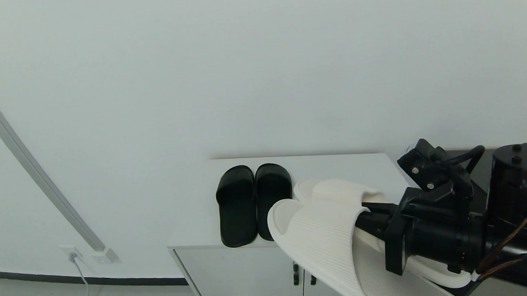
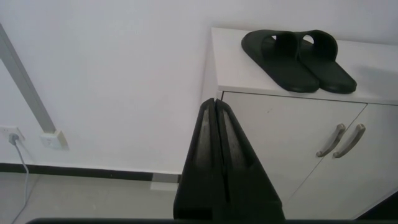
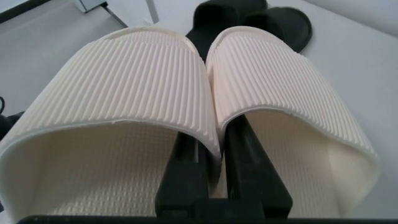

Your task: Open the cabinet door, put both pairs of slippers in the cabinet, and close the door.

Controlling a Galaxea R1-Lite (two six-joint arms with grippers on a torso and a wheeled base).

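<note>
A pair of black slippers (image 1: pixel 252 205) (image 2: pixel 298 59) (image 3: pixel 249 18) lies side by side on top of the white cabinet (image 1: pixel 196 229) (image 2: pixel 280 143). Both cabinet doors are closed, and their two handles (image 1: pixel 304 276) (image 2: pixel 339 140) meet at the middle. My right gripper (image 1: pixel 373 216) (image 3: pixel 214 137) is shut on the white ribbed slippers (image 1: pixel 323 233) (image 3: pixel 155 81); one finger sits inside each strap, pinching the inner walls together. This pair hangs tilted over the cabinet's front right part. My left gripper (image 2: pixel 215 106) is shut and holds nothing, left of the cabinet's corner and below its top.
A slanted cable duct (image 1: pixel 32 169) runs down the white wall to a box near the floor. A wall socket with a plugged cable (image 1: pixel 72 254) (image 2: pixel 9 134) sits beside it. Bare floor lies left of the cabinet.
</note>
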